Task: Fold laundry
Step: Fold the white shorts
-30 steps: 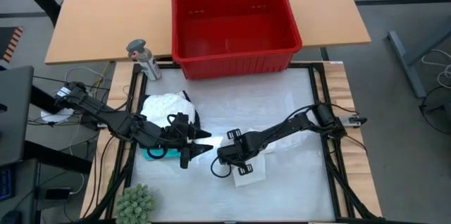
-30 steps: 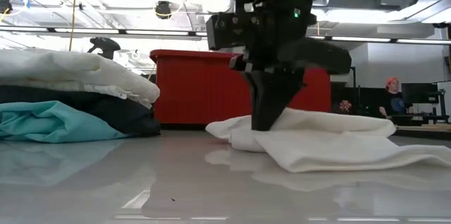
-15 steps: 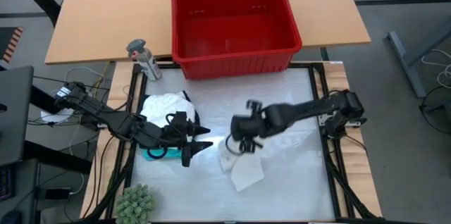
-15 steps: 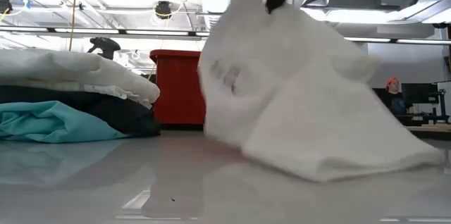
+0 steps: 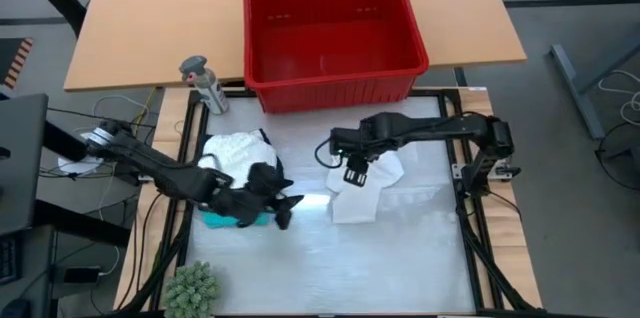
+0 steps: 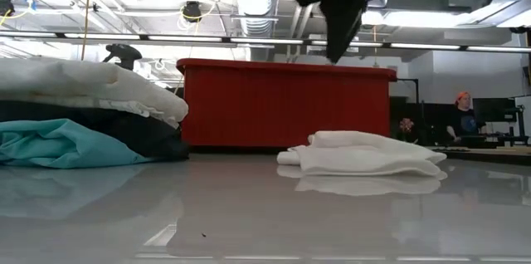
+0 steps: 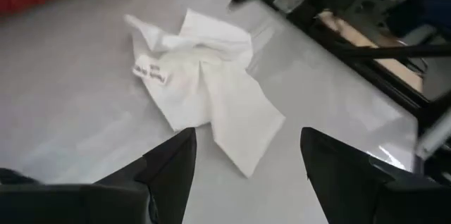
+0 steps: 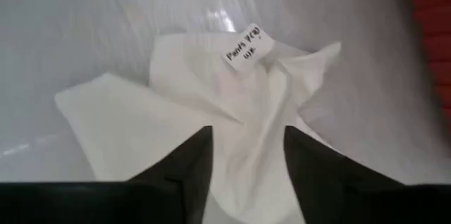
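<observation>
The right claw hangs spread and empty high above the white cloth, which lies loosely bunched and half folded in front of the red basket. To the cloth's left, the left claw, also spread, hovers beside the stack of white, black and teal garments. That cloth looks like the last piece left.
</observation>
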